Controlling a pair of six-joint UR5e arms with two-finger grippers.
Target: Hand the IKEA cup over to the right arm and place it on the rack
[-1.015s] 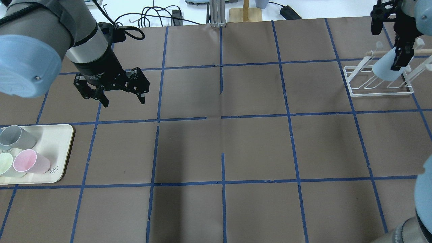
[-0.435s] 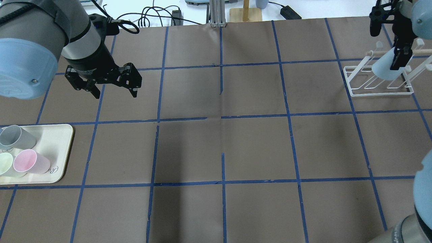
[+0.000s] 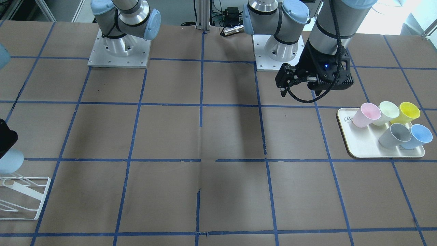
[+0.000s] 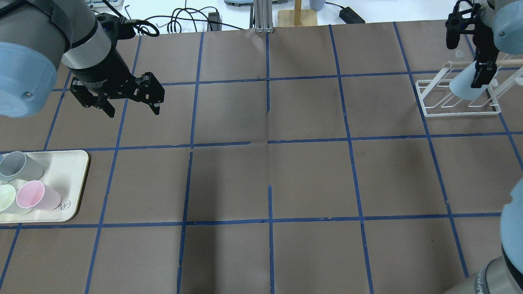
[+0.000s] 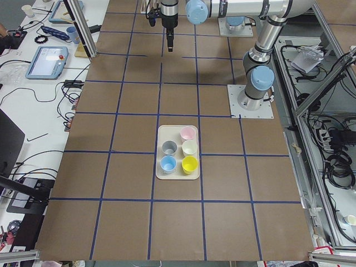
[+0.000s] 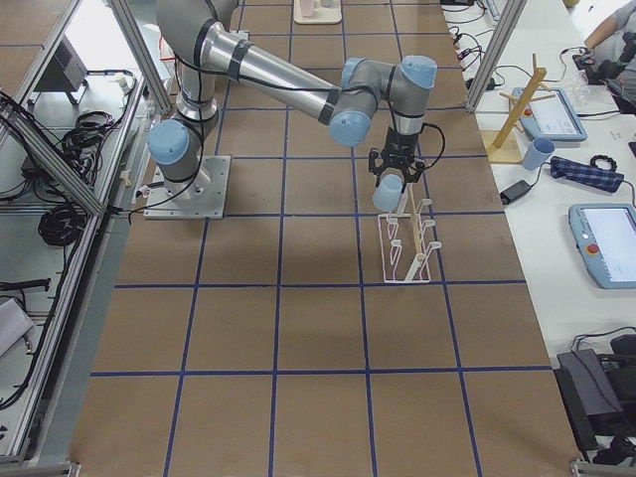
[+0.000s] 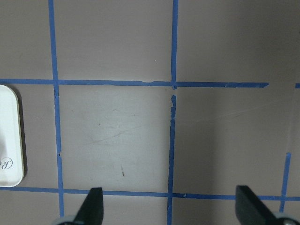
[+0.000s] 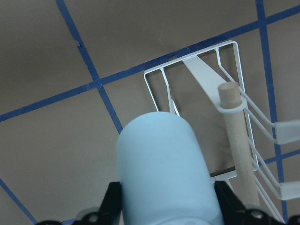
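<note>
Right wrist-mounted view: the right pincer (image 8: 166, 206) grips the IKEA cup (image 8: 161, 159) over the rack (image 8: 199, 75); next, lower it and let go.

The cream tray (image 3: 362, 145) bears a cursive mark at one corner that begins with "R"; the rest cannot be read. White lettering on the left gripper (image 4: 134, 112) is too blurred to read.

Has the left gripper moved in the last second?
Yes. In the overhead view the open left gripper has shifted left and slightly up-frame. Its fingertips straddle the blue tape line.
</note>
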